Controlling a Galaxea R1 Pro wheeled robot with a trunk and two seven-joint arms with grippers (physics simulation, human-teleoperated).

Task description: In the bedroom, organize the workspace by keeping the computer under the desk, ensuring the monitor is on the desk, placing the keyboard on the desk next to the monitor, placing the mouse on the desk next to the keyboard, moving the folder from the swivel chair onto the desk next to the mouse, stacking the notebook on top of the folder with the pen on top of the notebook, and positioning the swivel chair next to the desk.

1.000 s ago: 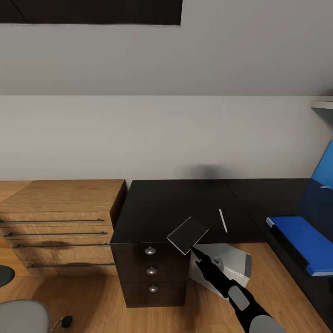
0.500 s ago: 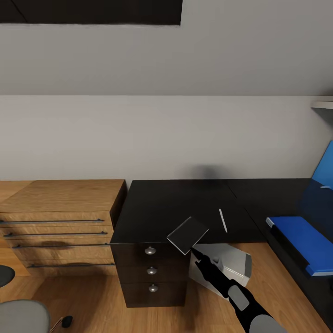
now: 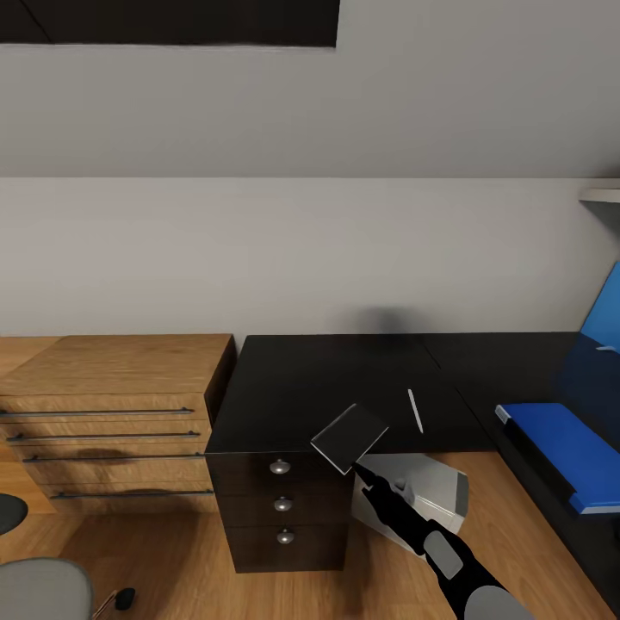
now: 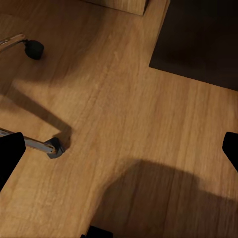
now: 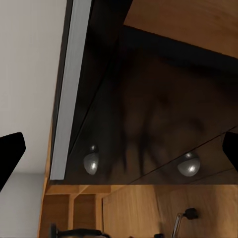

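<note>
Small thin grey notebook with dark edge (image 3: 349, 437), lying flat, a corner jutting over the near edge of the long black desk (image 3: 327, 387), over the drawers with round silver knobs (image 3: 279, 468). Right gripper (image 3: 360, 466) open wide at its near corner. Judged light, stiff enough to hold flat, slick-faced; a corner pinch lets it pivot, so a mid-edge hold would serve better.

Short thin white pen (image 3: 415, 410) lies on the desk just right of it. Flat bright blue folder (image 3: 564, 452) far right on the desk. Left gripper (image 4: 119, 148) spread wide over the wood floor (image 4: 129, 124).
</note>
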